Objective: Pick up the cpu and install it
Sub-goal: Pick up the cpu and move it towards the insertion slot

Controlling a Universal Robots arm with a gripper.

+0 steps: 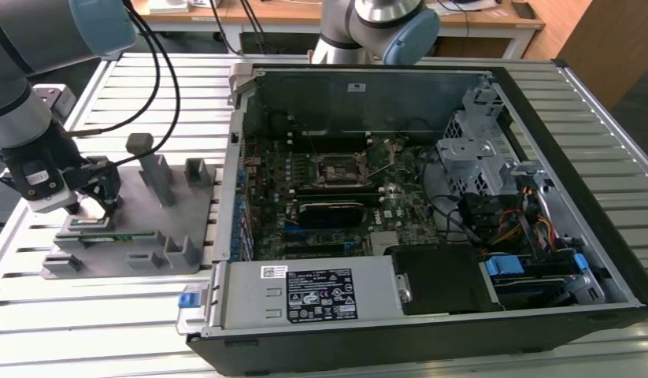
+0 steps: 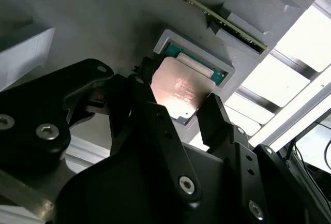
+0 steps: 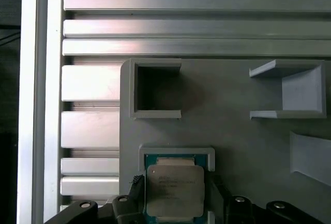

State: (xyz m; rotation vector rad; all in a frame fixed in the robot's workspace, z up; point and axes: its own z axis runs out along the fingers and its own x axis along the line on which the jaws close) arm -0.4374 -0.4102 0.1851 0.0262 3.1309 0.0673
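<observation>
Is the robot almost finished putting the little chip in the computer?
No, it is early in the job. Done: the gripper is down at the cpu, straddling it in both wrist views. In hand: nothing lifted, as the cpu lies flat in its pocket in the grey fixture. Left: picking it up and fitting it into the motherboard socket inside the open computer.

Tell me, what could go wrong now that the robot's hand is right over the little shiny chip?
1. The cpu lies in a snug pocket with a raised rim. If the hand, low over it, pulled it up crooked, a corner might catch.
2. A thin green board stands in the fixture block right beside that pocket, so a sideways nudge could bump it.
</observation>
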